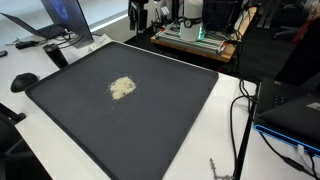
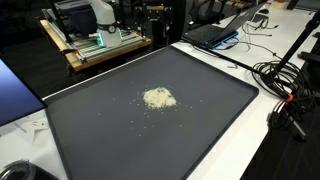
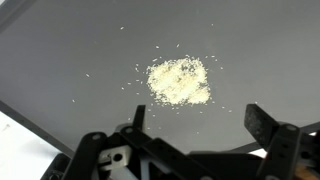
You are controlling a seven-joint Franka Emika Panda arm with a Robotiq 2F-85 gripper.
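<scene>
Crumbs (image 1: 122,88) lie in a pale heap near the middle of the dark mat (image 1: 160,125), a few loose grains scattered round it. In the wrist view the claw (image 3: 197,115) hangs wide open well above the heap, gripping nothing, fingers off the crumbs

Small pale heap of crumbs (image 3: 179,80), strays scattered around, midway on the dark mat (image 3: 60,40).

free: dark tray (image 1: 170,130) surface open from every edge toward the middle | obstacle: low pile of pale crumbs (image 1: 122,88) near its centre, thinly scattered | off tray: laptop (image 1: 62,22) past one corner, cables (image 1: 243,110) along one edge, computer mouse (image 1: 24,81) beside another
</scene>
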